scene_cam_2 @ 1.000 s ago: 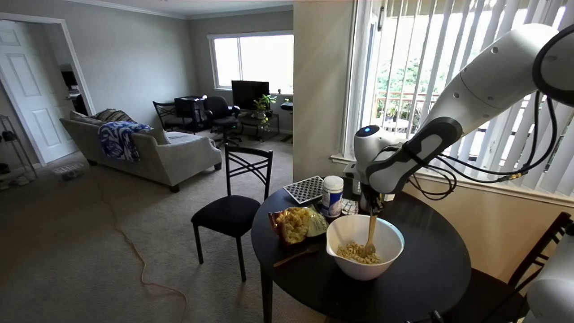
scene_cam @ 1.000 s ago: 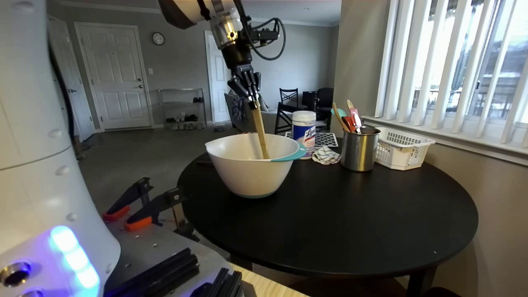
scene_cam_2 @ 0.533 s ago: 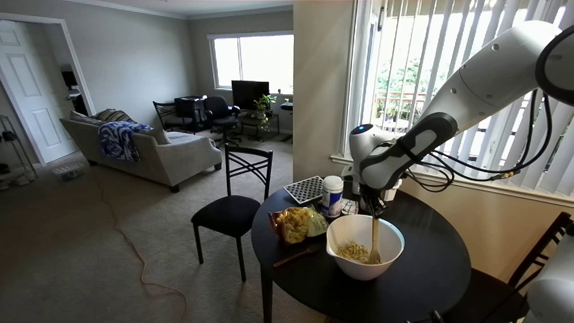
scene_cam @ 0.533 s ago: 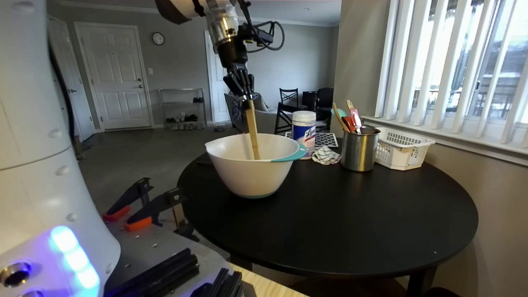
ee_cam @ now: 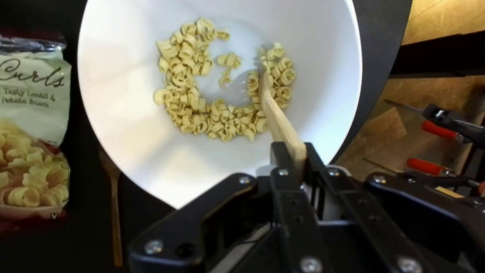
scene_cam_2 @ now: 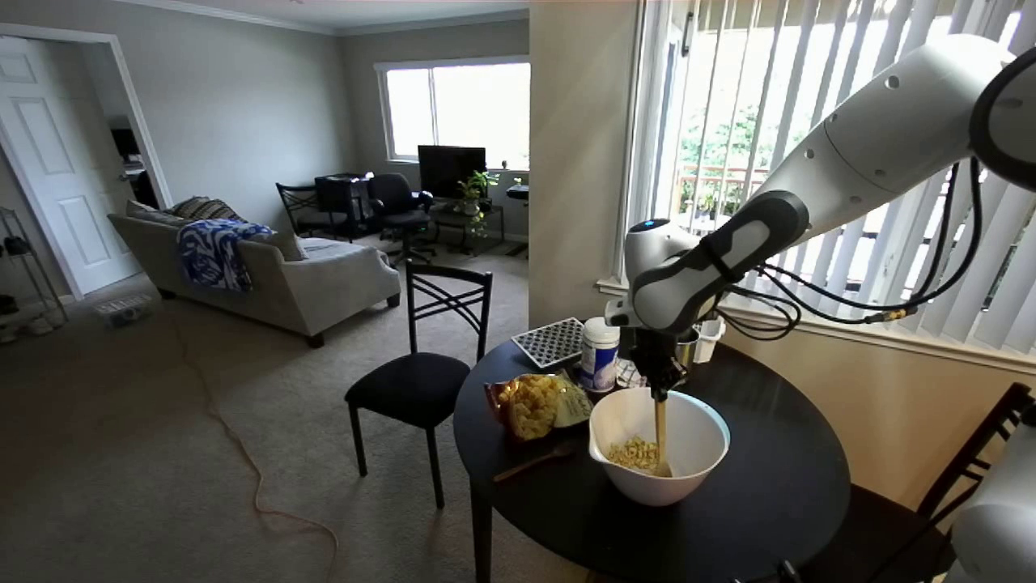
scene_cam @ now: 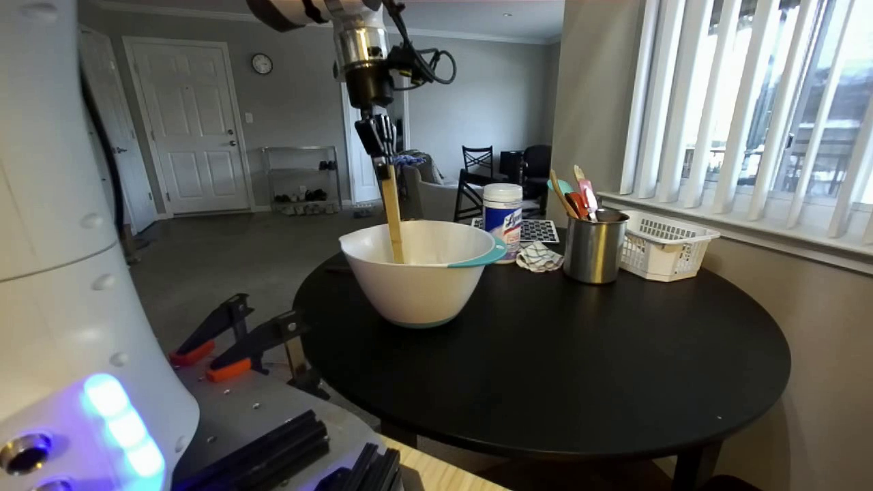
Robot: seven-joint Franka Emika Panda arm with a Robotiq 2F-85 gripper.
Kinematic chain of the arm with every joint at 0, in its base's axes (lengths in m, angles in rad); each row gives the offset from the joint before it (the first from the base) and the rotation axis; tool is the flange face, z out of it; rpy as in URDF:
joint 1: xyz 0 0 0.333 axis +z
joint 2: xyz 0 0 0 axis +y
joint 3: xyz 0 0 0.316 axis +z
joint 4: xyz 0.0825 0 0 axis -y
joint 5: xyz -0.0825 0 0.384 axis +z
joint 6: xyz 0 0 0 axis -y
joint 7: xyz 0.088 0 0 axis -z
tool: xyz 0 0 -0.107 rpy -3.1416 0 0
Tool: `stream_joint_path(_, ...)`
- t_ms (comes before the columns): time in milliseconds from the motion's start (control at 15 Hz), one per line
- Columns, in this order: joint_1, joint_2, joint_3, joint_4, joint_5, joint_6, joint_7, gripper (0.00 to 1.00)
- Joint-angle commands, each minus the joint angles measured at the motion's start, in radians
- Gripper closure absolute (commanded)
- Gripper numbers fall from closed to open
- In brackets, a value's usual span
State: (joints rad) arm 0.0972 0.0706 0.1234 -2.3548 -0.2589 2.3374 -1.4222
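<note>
My gripper is shut on the upper end of a light wooden spoon, one finger on each side of it. The spoon leans at a slight tilt inside a white mixing bowl with a teal handle and base. Its lower end is among pale curl snacks, against the cluster on the right in the wrist view. Those curls form a rough U on the bowl's floor, a few pieces in the middle. In an exterior view the gripper hangs above the rim; the bowl's wall hides the spoon's lower end there.
Beside the bowl lie a snack bag and a darker wooden spoon on the round black table. Behind stand a wipes canister, a cloth, a metal utensil pot and a white basket.
Gripper and spoon have moved left in an exterior view, across the bowl, and the spoon's lean has changed. The curls have shifted within the bowl, which stays in place.
</note>
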Motion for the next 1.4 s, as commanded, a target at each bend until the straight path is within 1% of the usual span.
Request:
stream_joint_path(0, -0.002, -0.014, 0.018, 0.009, 0.154, 0.001, -0.127, 0.94)
stream_joint_path(133, -0.002, -0.014, 0.02, 0.02, 0.222, -0.001, -0.129, 0.94)
stream_joint_path(333, 0.0, -0.019, 0.017, 0.025, 0.273, 0.022, -0.062, 0.94)
stream_joint_path(467, 0.002, -0.023, 0.013, 0.024, 0.281, 0.06, -0.001, 0.94)
stream_joint_path(600, 0.003, -0.027, 0.01, 0.011, 0.262, 0.135, 0.08, 0.94)
stream_joint_path(867, 0.007, -0.025, 0.002, -0.006, 0.169, 0.258, 0.239, 0.93)
stream_joint_path(1133, 0.006, -0.024, -0.014, -0.016, -0.011, 0.321, 0.397, 0.94)
stream_joint_path(1333, 0.002, -0.027, -0.033, -0.025, -0.173, 0.327, 0.524, 0.94)
